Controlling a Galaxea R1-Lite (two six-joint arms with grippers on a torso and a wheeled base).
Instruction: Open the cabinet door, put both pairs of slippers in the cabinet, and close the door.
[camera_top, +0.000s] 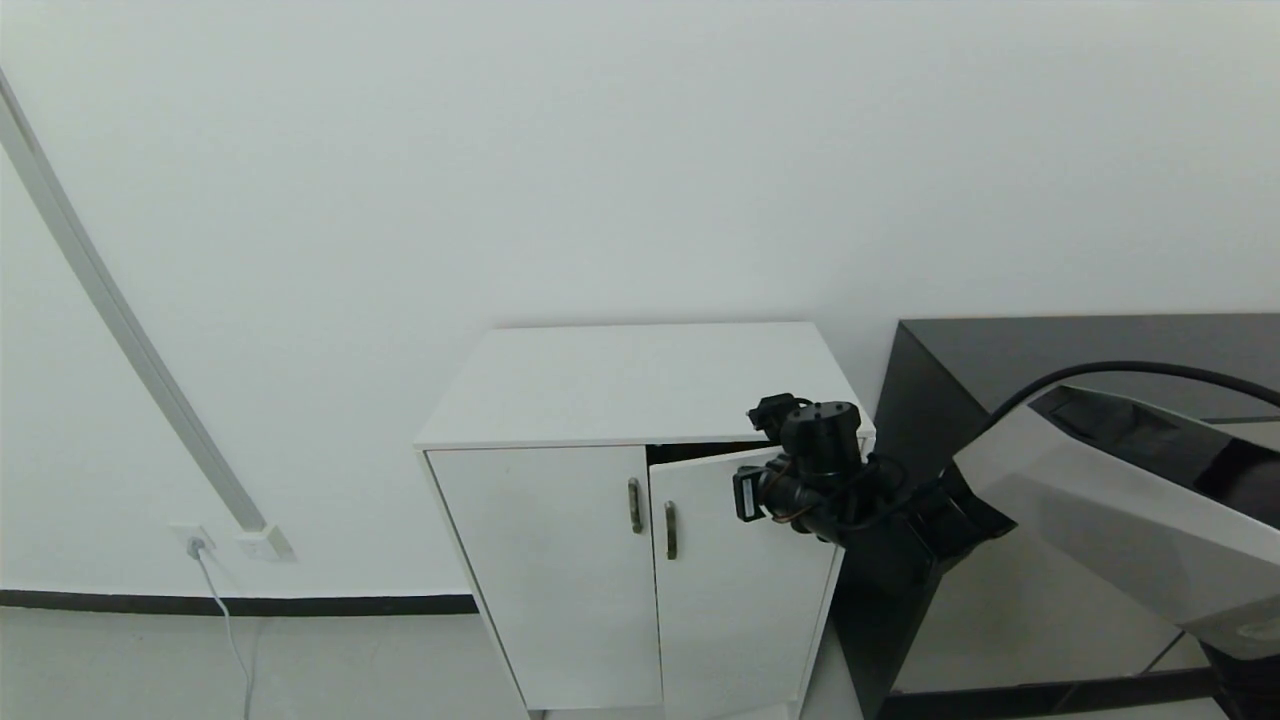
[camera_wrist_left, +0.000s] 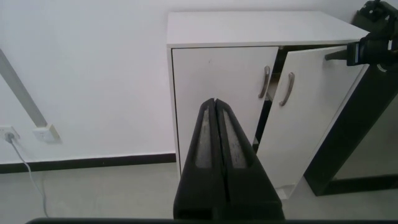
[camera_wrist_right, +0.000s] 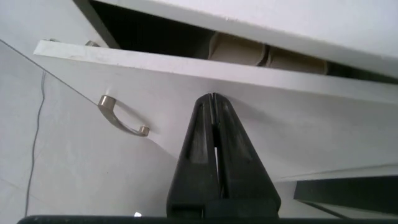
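I kept my left gripper (camera_wrist_left: 214, 104) pressed fully together, nothing between its 2 fingers, and it hung low and well apart from the front of the white cabinet (camera_top: 620, 385), pointed towards the 2 doors. The cabinet stood on the floor with its back against the white wall. Its left door (camera_top: 545, 570) lay flush and shut, while the right door (camera_top: 740, 600) stood slightly ajar, its top edge swung out from the front edge of the cabinet top so that a dark gap showed above it. Each door carried 1 upright metal handle near the middle seam, the left handle (camera_top: 634, 505) a little higher than the right handle (camera_top: 670, 530). My right gripper (camera_wrist_right: 213, 99) was also pinched together and empty, up by the top right corner of the cabinet, its tips aimed at the outer face of the right door just under that door's top edge (whether they truly touched the panel, I could not tell). Through the gap above the door I saw 2 tan rounded shapes (camera_wrist_right: 249, 50) side by side inside the cabinet, close behind the door; I could not tell for certain that they were slippers. A black desk (camera_top: 1050, 345) stood just beside the cabinet's right side. On the wall to the left, near the floor, a socket (camera_top: 195, 540) held a plug with a pale cable (camera_top: 228, 625) dropping from it.
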